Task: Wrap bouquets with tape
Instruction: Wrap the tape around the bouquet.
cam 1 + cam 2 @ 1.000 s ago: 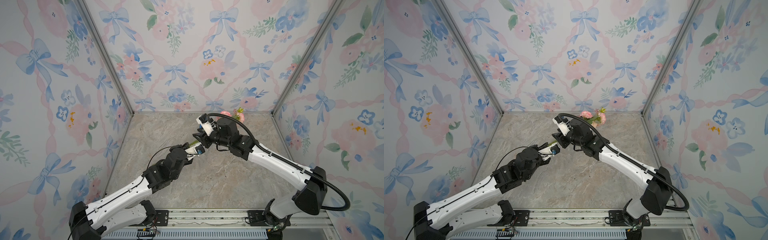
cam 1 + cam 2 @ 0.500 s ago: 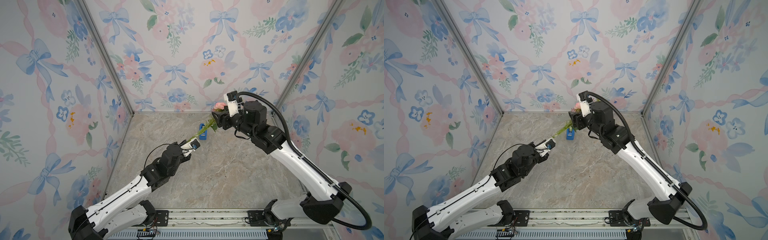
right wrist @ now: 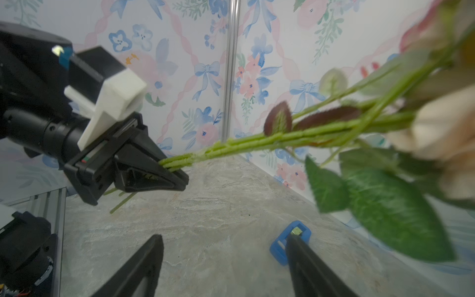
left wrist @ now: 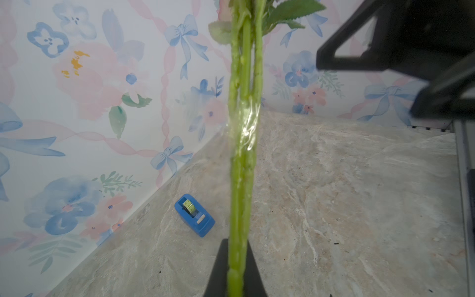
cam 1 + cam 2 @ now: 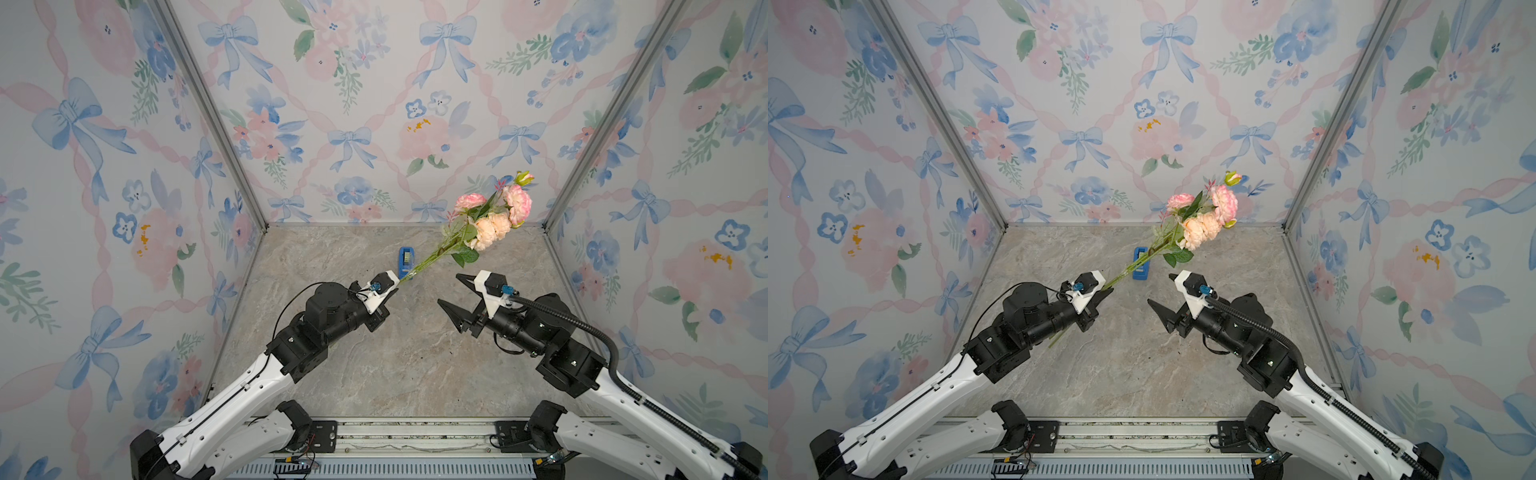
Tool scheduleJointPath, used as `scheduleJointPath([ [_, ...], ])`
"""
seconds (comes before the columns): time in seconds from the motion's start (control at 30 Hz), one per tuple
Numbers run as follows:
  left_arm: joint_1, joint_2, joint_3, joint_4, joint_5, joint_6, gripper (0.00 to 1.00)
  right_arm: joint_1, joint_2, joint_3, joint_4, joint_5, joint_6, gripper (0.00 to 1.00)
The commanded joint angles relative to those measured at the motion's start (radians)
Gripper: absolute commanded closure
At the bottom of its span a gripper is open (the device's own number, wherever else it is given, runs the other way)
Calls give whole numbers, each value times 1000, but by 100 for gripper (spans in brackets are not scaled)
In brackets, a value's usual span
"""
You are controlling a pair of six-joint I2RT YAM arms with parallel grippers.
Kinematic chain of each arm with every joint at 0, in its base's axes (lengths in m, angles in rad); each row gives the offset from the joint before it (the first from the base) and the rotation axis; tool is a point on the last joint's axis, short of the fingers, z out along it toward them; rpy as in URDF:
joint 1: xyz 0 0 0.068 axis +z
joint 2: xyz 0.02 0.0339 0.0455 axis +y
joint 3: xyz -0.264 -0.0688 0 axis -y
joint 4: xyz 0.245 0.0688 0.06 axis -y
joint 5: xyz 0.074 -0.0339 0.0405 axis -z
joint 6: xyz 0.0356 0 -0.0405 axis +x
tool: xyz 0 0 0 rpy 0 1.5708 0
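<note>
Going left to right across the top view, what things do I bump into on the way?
Left gripper → tape → right gripper. The bouquet stretches across them, so it's left out.

Worktop (image 5: 415,365): stone-look slab, veined grey-beige, matt.
Tape dispenser (image 4: 194,215): smooth bright blue plastic.
Bouquet (image 5: 492,226): cloth-like petals, ridged plastic stems, a glossy clear film band round them.
Left pincer (image 3: 177,177), right pincer (image 5: 449,289): matt black plastic.
</note>
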Motion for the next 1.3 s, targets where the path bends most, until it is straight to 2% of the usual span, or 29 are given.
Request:
scheduleJointPath([
  [0.0,3,-15,49,49,180,-96,100,4,-24,-105,332,-170,-76,23],
  [0.17,4,-15,64,49,262,-137,100,-93,92,-158,626,-258,-45,21],
  [0.37,2,-18,73,48,302,-169,100,-209,380,-140,1213,-429,118,20],
  [0.5,-1,-15,86,48,323,-187,100,-192,494,-13,1216,-585,92,19],
  [0.63,-1,-15,93,49,311,-192,100,-153,538,53,1216,-602,77,14],
  [0.93,-1,14,106,51,341,-207,100,-113,564,131,1216,-629,97,15],
  [1.07,-1,3,113,51,265,-190,100,-108,554,117,1216,-641,111,21],
  [1.27,-1,-16,109,50,158,-157,100,-98,535,91,1216,-631,145,42],
])
